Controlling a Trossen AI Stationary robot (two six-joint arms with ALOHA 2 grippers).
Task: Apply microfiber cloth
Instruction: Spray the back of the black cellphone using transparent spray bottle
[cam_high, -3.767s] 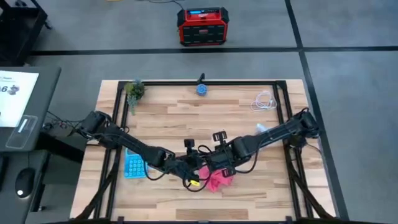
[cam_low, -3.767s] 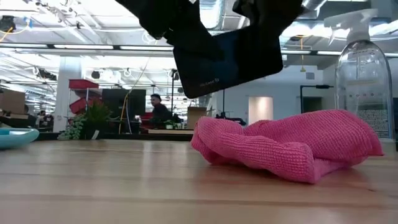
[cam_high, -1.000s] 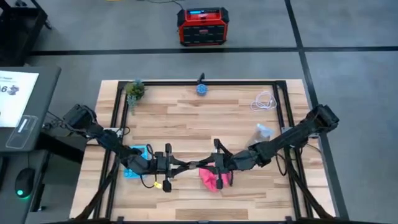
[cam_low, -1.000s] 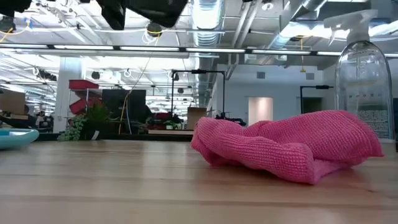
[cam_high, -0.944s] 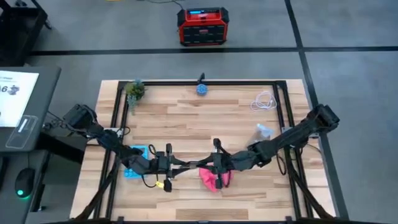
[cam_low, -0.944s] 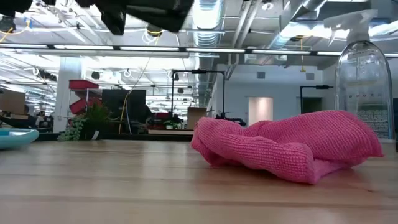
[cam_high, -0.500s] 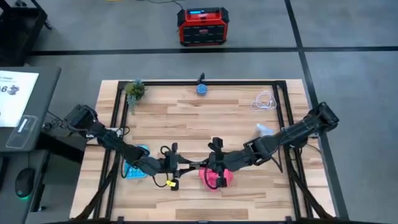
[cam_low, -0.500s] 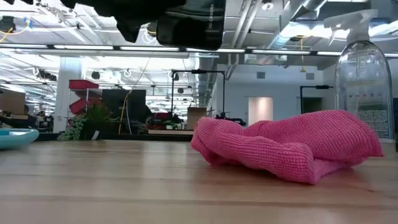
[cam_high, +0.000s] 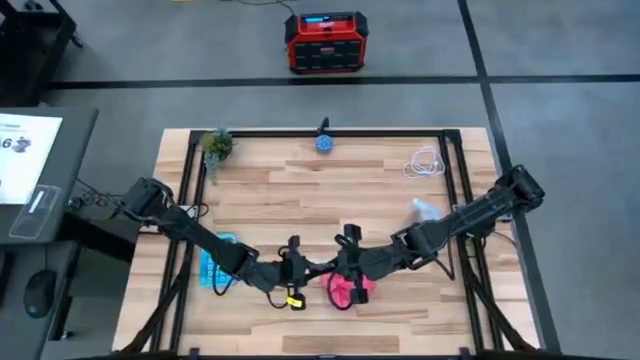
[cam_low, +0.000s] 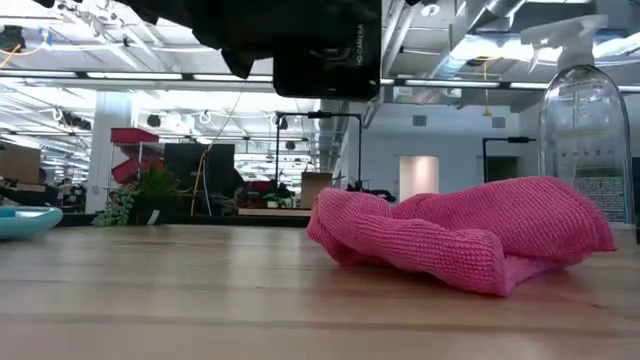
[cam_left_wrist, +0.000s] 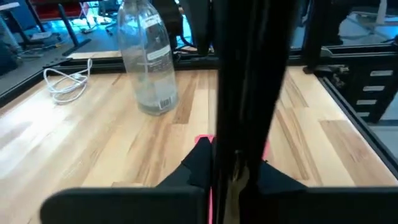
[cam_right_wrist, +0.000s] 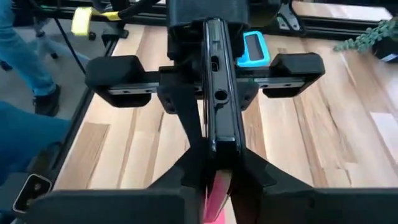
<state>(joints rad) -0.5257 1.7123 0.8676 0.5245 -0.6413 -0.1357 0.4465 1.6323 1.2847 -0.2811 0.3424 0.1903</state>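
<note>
1. The microfiber cloth (cam_low: 465, 235) lies crumpled in a pink-red heap on the wooden table (cam_high: 300, 195), toward the front edge and a little right of the middle in the high view (cam_high: 345, 288).
2. Above the cloth, a black phone (cam_right_wrist: 217, 106) is held edge-on in the air between the two arms; in the low view its dark body (cam_low: 327, 62) hangs clear of the cloth, not touching it.
3. The right gripper (cam_right_wrist: 214, 163) is clamped on one end of the phone, its fingers pressed against the two flat faces, directly over the cloth.
4. The left gripper (cam_high: 303, 271) grips the phone's other end from the opposite side; in the right wrist view its fingers are closed tight on the phone.
5. A clear spray bottle (cam_left_wrist: 147, 59) stands upright on the table beyond the cloth, on the right arm's side.
6. A light blue calculator (cam_high: 214, 266) lies flat near the left arm, well apart from the cloth.
7. A coiled white cable (cam_high: 425, 163) rests near the table's far right corner, and a small green plant (cam_high: 215, 145) sits at the far left corner.
</note>
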